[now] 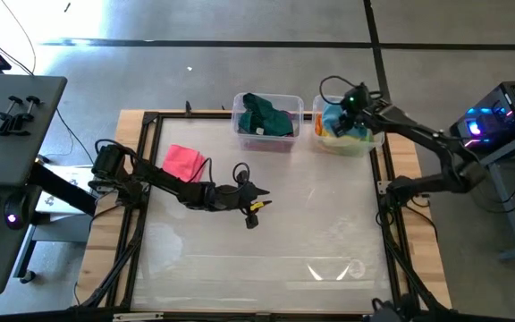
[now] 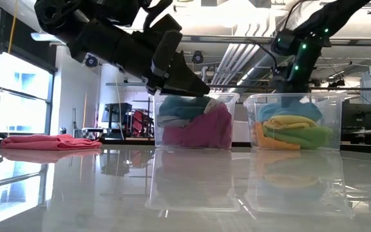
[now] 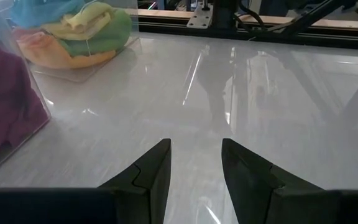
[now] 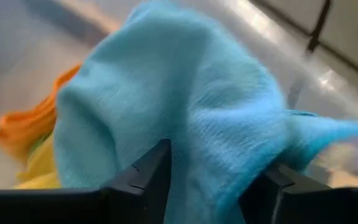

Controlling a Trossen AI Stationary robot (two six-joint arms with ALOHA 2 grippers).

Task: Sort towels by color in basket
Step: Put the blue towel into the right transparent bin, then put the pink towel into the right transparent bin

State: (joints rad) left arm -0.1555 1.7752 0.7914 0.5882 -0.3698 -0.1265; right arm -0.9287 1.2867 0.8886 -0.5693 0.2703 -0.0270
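Observation:
A pink towel [image 1: 183,161] lies flat on the table's left part, also low in the low view [image 2: 50,142]. The left clear bin [image 1: 286,134] holds a dark green towel [image 1: 266,114] and a magenta one [image 2: 201,129]. The right clear bin [image 1: 375,143] holds light blue [image 2: 288,111], yellow [image 2: 295,122], orange [image 2: 269,140] and light green [image 2: 317,134] towels. My left gripper [image 1: 259,204] hovers open over the table's middle, to the right of the pink towel. My right gripper [image 1: 347,112] is open, down in the right bin at the light blue towel [image 4: 185,106]. My right gripper comes from above, and a raised fold of the light blue towel [image 4: 197,149] stands between its open fingers. The cloth lies against the inner sides of both fingers and covers one tip. The towel rests on the pile in the bin.
Black frame rails [image 1: 141,170] run along the table's edges. The glossy tabletop [image 1: 311,233] stretches toward the near edge. A yellow-marked piece [image 1: 256,207] shows at my left gripper. Both bins stand side by side at the far edge.

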